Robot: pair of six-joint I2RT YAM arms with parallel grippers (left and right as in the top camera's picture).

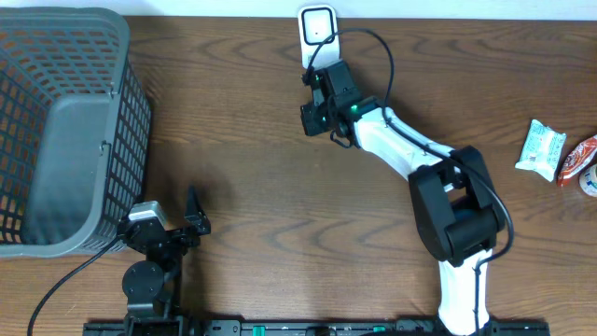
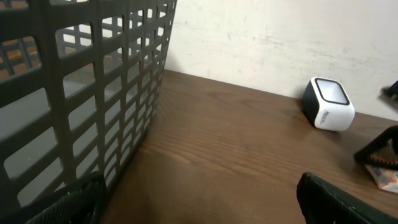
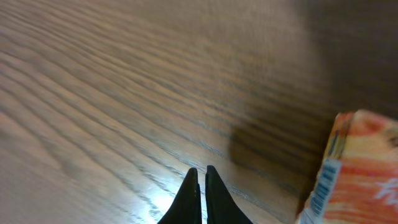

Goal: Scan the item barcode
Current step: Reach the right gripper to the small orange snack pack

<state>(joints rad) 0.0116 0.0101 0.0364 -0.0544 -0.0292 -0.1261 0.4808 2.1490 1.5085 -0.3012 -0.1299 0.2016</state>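
Note:
The white barcode scanner (image 1: 317, 28) stands at the table's far edge and shows as a small white box (image 2: 328, 103) in the left wrist view. My right gripper (image 1: 315, 110) hovers just in front of it, fingers shut (image 3: 202, 171) with nothing between them. An orange packet with a barcode strip (image 3: 354, 174) sits just to the right of those fingers, apart from them. The left wrist view shows a corner of the packet (image 2: 382, 176) under the right arm's dark head. My left gripper (image 2: 205, 211) rests open and empty at the near left (image 1: 177, 231).
A large grey mesh basket (image 1: 56, 121) fills the left side, close beside the left gripper (image 2: 74, 93). A white packet (image 1: 541, 149) and a red packet (image 1: 578, 159) lie at the far right edge. A white wall stands behind the scanner.

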